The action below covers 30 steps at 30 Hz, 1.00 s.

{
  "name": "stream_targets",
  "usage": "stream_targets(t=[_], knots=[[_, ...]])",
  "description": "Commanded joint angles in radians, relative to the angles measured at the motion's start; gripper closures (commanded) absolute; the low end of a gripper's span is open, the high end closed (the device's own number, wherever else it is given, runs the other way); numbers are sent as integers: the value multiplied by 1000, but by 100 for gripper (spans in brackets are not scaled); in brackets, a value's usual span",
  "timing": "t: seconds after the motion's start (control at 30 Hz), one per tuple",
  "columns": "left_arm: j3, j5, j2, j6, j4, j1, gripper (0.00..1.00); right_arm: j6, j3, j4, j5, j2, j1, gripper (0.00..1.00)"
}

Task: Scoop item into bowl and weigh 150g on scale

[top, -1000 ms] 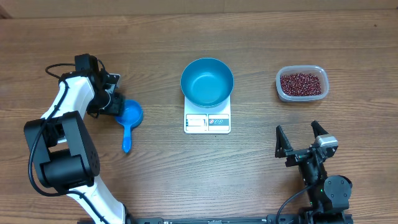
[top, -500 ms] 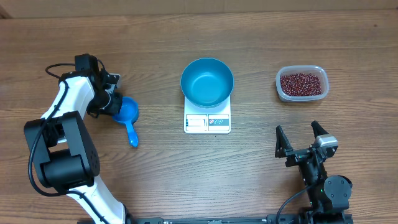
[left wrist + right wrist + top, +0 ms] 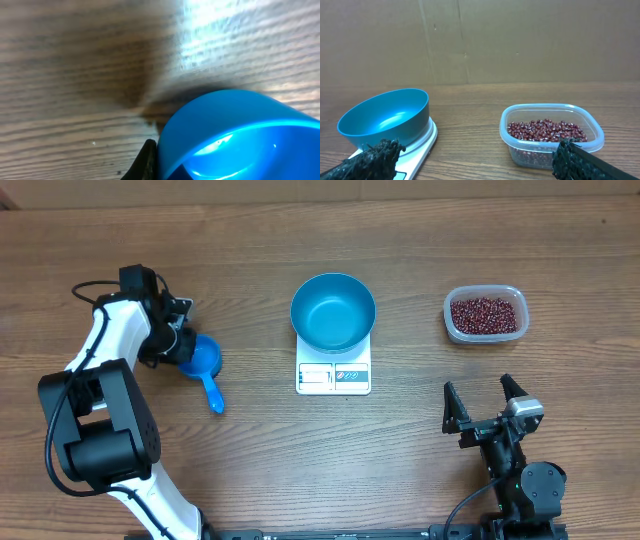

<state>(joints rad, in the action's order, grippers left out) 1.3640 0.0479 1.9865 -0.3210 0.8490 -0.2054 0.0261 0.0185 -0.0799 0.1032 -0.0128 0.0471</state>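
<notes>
Far to the left of the scale, the left hand sits low over the desk, its jaws pressed fully together on the rim of a small blue scoop. The scoop's cup is at the hand. Its short handle points toward the robot's edge of the desk, angled slightly toward the scale. In the left wrist view the cup of the scoop fills the lower right, its wall curving up off the wood grain. One dark finger lies against its outer side; the tip of the other finger shows inside the cup.

The scale lies flat on the desk with its display edge facing the robot. The bowl stands upright on it, covering the rear of the platform and overhanging the scale's back edge. The inside of the bowl is bare, smooth blue.

To the right of the scale, well apart from it and level with the bowl, a clear tub holds the beans, a shallow heap of dark red-brown grains.

Also right of the scale, but nearer the robot, the right hand hovers apart from everything, jaws spread wide and gripping nothing. In the right wrist view its two dark fingers frame the scene, with the bowl on the scale at left and the tub of beans at right.
</notes>
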Motion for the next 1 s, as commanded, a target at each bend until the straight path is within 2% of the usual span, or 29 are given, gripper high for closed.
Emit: stream_targets(t=[0.0, 0.3, 0.5, 0.97], knots=[[123, 5, -18, 34, 71, -1, 96, 4, -11, 3, -5, 10, -3, 0], [417, 4, -19, 136, 283, 52, 96, 4, -11, 3, -5, 10, -3, 0], [543, 4, -19, 146, 366, 123, 96, 4, -11, 3, -5, 10, -3, 0], [563, -21, -19, 174, 377, 202, 96, 4, -11, 3, -5, 10, -3, 0]])
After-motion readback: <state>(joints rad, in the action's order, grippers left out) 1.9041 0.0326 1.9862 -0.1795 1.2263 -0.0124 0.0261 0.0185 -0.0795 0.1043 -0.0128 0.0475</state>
